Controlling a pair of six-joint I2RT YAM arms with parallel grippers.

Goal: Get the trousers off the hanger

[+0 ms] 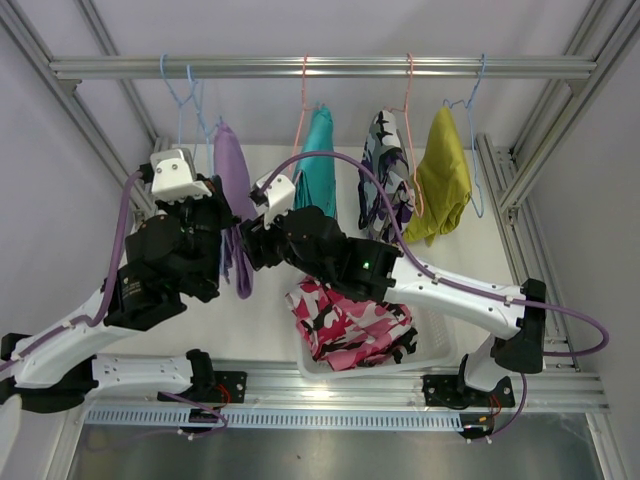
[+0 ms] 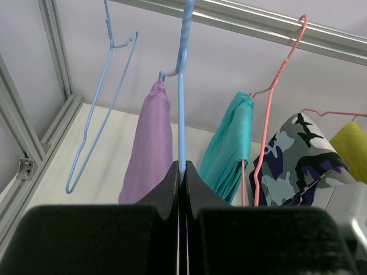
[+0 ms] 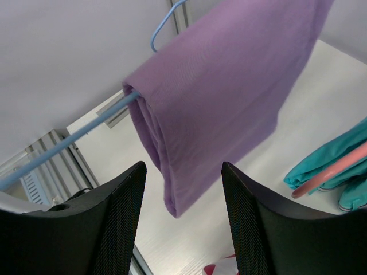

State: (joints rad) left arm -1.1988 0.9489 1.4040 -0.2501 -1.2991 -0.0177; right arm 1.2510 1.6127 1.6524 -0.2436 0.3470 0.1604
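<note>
I see L gripper (image 2: 181, 170) clamped shut on blue hanger (image 2: 182, 103). R gripper (image 3: 183, 169) jaws are partly open, flanking lilac trousers (image 3: 229, 91), holding nothing.

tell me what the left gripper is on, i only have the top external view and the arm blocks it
Observer: The left gripper is shut on a straight run of the thin light blue wire hanger.
Operator: is the right gripper on the cloth yet
Observer: No. The right gripper is open, with the lower corner of the plain lilac cloth trousers showing between its two sides. It has not closed on them.
Operator: are they off the bar
Observer: No. They are folded over the hanger's bar, and both halves hang down from it.
</note>
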